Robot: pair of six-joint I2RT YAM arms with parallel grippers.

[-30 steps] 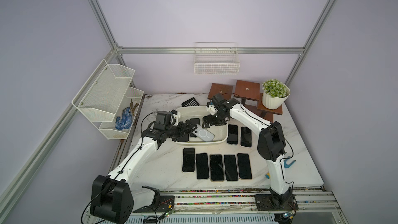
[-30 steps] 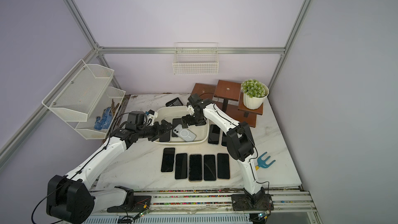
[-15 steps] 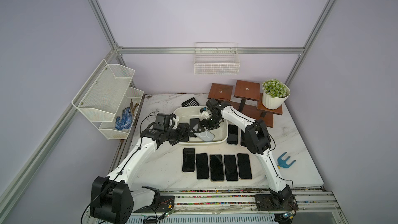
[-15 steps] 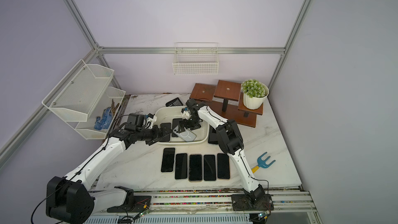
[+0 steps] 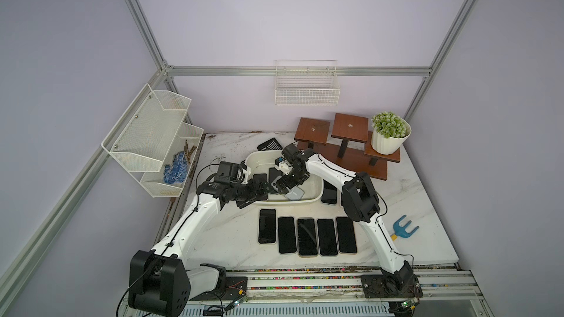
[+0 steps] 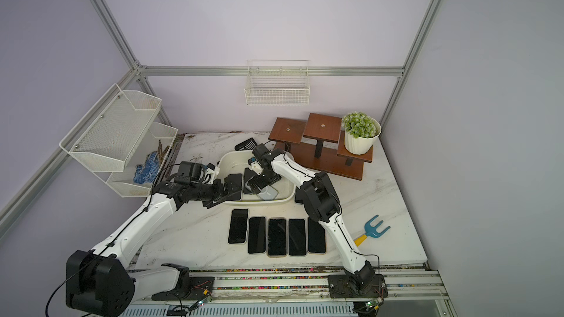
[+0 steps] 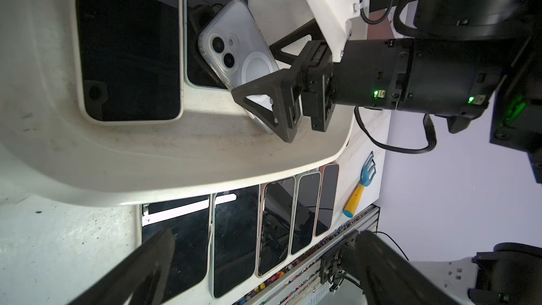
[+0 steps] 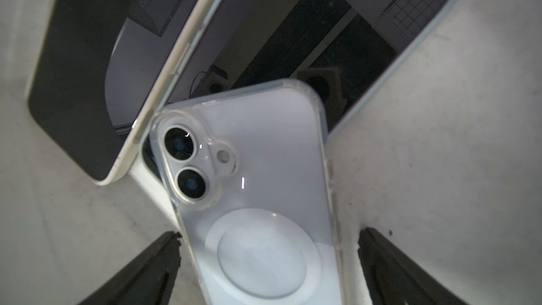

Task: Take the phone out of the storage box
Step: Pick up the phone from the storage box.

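Phone (image 8: pixel 258 200): white-backed, in a clear case, back up and tilted. It lies inside the storage box (image 5: pixel 308 202) toward the near right part, its camera end overlapping a face-up handset.
Right claw (image 8: pixel 269 231): jaws spread astride the phone's lower half, not closed on it.
Left claw (image 7: pixel 265 231): jaws spread wide, holding nothing, by the box's near left wall.
Box contents: two dark-screened phones (image 7: pixel 129 54), flat, side by side.
Tabletop (image 5: pixel 213 239): white marble, soiled. A row of five phones (image 5: pixel 306 236) lies face up just in front of the box, a further phone (image 5: pixel 329 193) just beside its right wall, and a blue hand fork (image 5: pixel 404 230) near the right edge.
Rear: wooden stepped stand (image 5: pixel 348 150) carrying a potted plant (image 5: pixel 389 132).
Room: lilac walls, aluminium framing. A wire basket (image 5: pixel 306 93) hangs on the back wall. A mesh rack (image 5: pixel 152 135) on the left wall holds a blue glove (image 5: pixel 175 169) in its lower tier.
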